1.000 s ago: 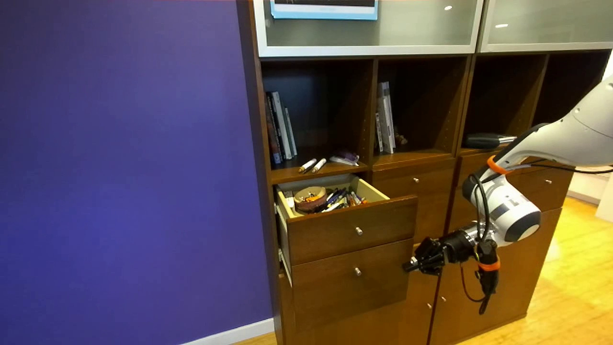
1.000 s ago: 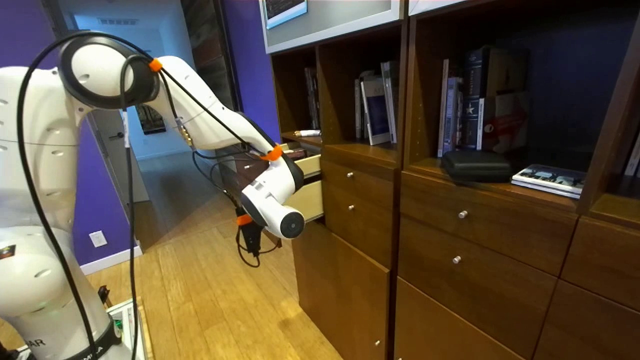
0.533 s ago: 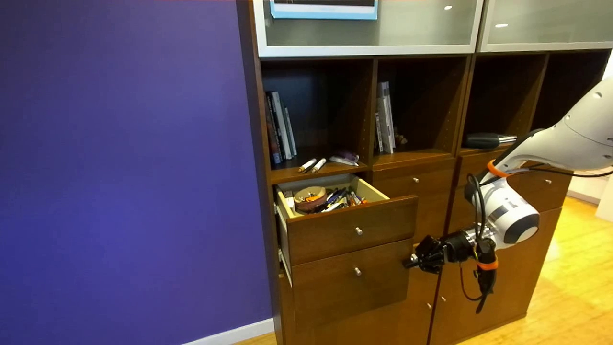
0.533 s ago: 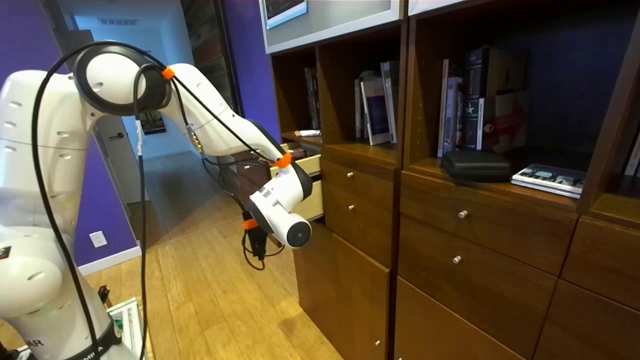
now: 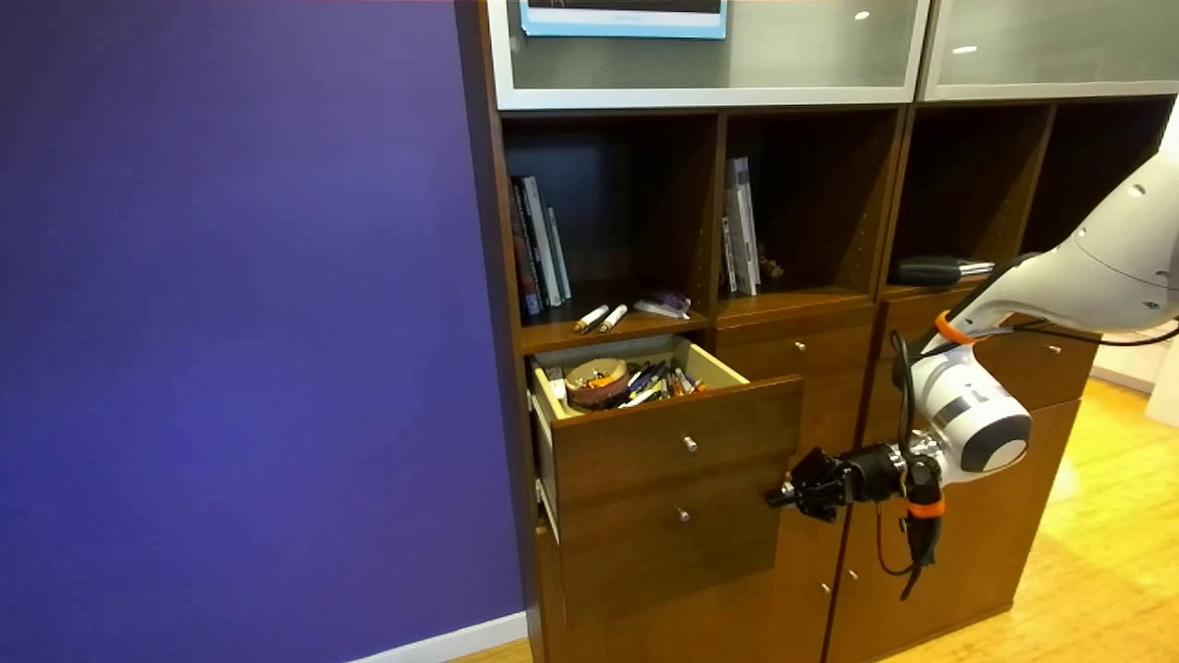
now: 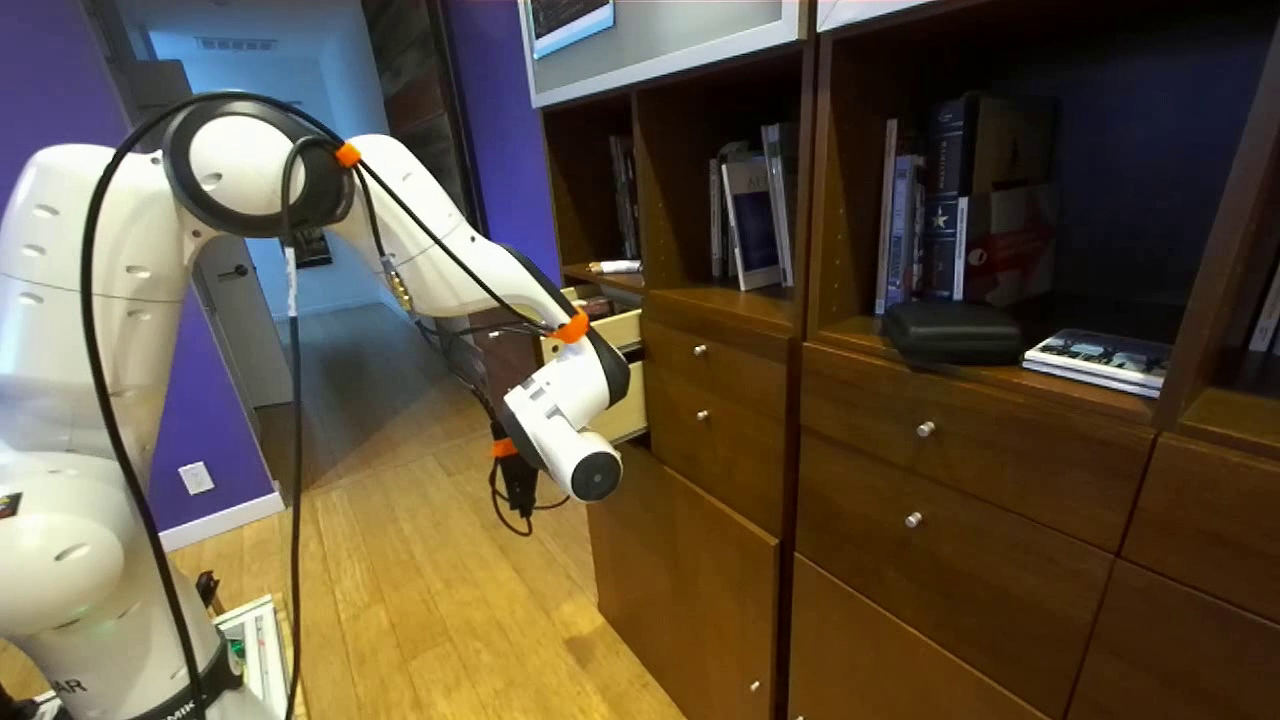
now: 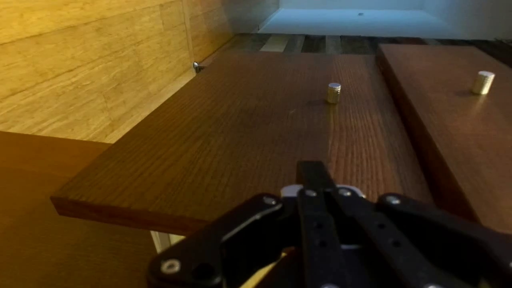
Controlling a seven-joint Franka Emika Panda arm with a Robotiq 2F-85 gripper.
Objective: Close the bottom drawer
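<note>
The bottom drawer [image 5: 645, 566] is a tall, plain brown front with a small metal knob, standing partly out of the cabinet. In the wrist view its front [image 7: 240, 140] sits a little further back than the drawer above it. In an exterior view its pale side [image 6: 632, 400] shows behind the arm. My gripper [image 5: 781, 495] is shut, with nothing seen between its fingers. Its fingertips are at the drawer's front near the right edge and appear to press on it. The closed fingertips also show low in the wrist view [image 7: 316, 176]. In an exterior view the arm hides the gripper.
The shallower upper drawer [image 5: 677, 442] is pulled out, with pens and a round container [image 5: 597, 382] inside. A cabinet door lies below the drawers. Neighbouring closed drawers [image 6: 715, 400] have small protruding knobs. A purple wall [image 5: 276, 322] stands beside the cabinet.
The bottom drawer has moved slightly inward, its front now set back from the upper drawer's. My gripper has moved slightly left and up with it in an exterior view. The upper drawer is unchanged.
</note>
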